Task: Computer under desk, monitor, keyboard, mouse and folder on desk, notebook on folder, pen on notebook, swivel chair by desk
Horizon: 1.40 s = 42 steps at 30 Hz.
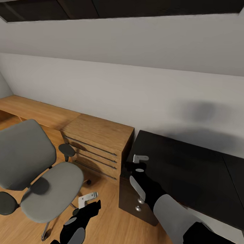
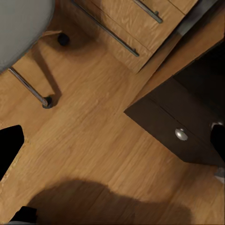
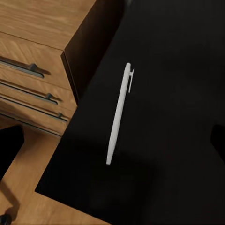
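Right claw (image 1: 138, 164) hangs over the near left corner of the black counter (image 1: 190, 173); its fingers stand wide at the frame edges of the right wrist view, holding nothing. One white pen (image 3: 119, 114) lies flat on that dark top below it, near the left edge. Left claw (image 1: 89, 201) hovers low over the wood floor (image 2: 93, 154), fingers parted and empty. One grey swivel chair (image 1: 36, 168) stands on the floor at left, apart from the counter, its seat bare. One wooden drawer unit (image 1: 100, 142) sits between them, just beside the counter, showing four bar handles. No writing is legible. Open floor lies between chair and counter.
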Tool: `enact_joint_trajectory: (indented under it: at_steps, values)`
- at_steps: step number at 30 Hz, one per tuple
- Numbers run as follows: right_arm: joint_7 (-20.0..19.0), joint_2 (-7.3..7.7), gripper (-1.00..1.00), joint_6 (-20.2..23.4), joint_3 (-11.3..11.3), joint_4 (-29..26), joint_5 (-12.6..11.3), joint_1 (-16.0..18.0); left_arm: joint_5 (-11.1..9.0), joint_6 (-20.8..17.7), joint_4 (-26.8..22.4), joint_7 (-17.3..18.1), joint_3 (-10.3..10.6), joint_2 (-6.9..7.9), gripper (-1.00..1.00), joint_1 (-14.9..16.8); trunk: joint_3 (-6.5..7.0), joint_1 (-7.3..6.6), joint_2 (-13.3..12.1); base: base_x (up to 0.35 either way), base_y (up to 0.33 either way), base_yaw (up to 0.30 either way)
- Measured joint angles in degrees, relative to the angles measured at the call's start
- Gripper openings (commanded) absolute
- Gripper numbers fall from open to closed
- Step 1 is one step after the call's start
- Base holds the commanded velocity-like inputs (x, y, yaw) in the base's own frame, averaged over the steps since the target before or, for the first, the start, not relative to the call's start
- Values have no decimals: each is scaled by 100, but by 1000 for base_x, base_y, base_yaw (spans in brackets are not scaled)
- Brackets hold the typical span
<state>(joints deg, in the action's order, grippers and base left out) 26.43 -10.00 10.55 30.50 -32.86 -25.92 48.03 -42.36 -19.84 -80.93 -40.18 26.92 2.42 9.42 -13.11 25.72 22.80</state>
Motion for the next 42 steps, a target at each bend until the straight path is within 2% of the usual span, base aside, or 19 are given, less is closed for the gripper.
enact_joint_trajectory:
  at_steps: [4,10,17,21,22,27,42]
  values:
    - [0,0,100,-3,-1,-5,0,-10,0,-5,16,-5,19,66,100,0,0,0,0,316,0,0]
    - [-11,0,100,-12,-4,90,8,-12,-7,-9,14,-5,30,71,100,0,0,3,-1,139,0,0]
    - [-21,0,100,-7,-23,328,-4,-12,-35,-11,-271,-9,30,71,100,0,1,3,-1,13,0,0]
    - [-22,0,100,-7,-24,388,-5,-14,-38,-9,-549,-84,29,80,100,0,-71,91,158,2,0,0]
    - [-22,0,100,-7,-25,407,-6,-14,-39,-5,-657,-259,29,84,100,0,-89,113,199,0,0,0]
    - [-22,0,100,-7,-28,416,-6,-13,-43,-2,-704,-443,29,86,100,0,-180,223,400,0,0,0]
    - [-22,0,100,2,-26,473,-6,-13,-44,-2,-709,-482,35,79,100,0,-450,553,1004,0,0,0]
